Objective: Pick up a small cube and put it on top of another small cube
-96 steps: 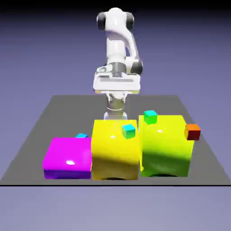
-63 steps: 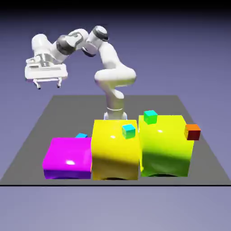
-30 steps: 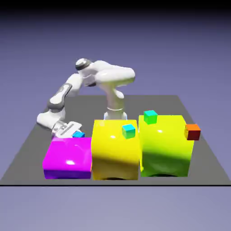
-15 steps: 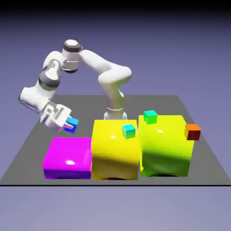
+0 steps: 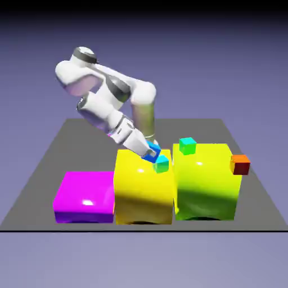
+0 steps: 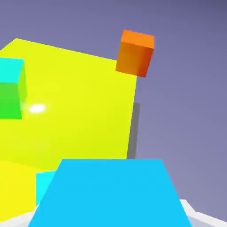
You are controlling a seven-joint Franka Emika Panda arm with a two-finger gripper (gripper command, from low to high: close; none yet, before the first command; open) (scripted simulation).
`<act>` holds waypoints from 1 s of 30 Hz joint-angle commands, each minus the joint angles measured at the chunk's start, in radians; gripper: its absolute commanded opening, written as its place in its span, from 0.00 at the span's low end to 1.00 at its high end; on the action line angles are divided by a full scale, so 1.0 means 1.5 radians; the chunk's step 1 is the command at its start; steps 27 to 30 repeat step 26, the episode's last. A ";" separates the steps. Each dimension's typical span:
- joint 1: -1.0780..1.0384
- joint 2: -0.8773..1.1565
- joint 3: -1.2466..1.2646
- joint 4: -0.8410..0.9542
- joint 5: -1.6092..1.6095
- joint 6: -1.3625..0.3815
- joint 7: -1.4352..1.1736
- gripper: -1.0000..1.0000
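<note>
My gripper [image 5: 149, 151] is shut on the small cube [image 5: 153, 153], a tiny deep-blue cube carried at a tilt over the top of the middle yellow block [image 5: 143, 191]. It hangs just above and to the exterior view's left of another small cube [image 5: 162, 163], the cyan one resting on that block; whether the two touch I cannot tell. In the hand view the small cube [image 6: 111, 195] fills the bottom as a wide cyan-blue face and hides the finger tips. A sliver of another small cube [image 6: 44, 188] peeks out at its left.
A taller yellow-green block [image 5: 205, 180] stands to the exterior view's right, with a green cube [image 5: 188, 146] on top and a red-orange cube [image 5: 241, 164] at its far corner. A low magenta block [image 5: 84, 197] sits at the left on the grey table [image 5: 45, 169].
The arm has swung from above the magenta block toward the exterior view's right, carrying the blue cube over the yellow block to beside the cyan cube.
</note>
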State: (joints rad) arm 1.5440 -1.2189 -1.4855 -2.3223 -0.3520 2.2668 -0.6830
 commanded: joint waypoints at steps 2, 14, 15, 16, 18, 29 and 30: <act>0.048 -0.026 -0.007 -0.007 -0.014 0.056 0.044 0.00; 0.295 -0.175 -0.051 -0.047 -0.093 0.350 0.274 0.00; 0.319 -0.173 -0.065 -0.040 -0.097 0.369 0.272 0.00; 0.343 -0.171 -0.078 -0.032 -0.102 0.388 0.270 0.00; 0.391 -0.167 -0.105 -0.017 -0.111 0.426 0.267 0.00; 0.295 -0.175 -0.051 -0.047 -0.093 0.350 0.274 1.00; 0.295 -0.175 -0.051 -0.047 -0.093 0.350 0.274 1.00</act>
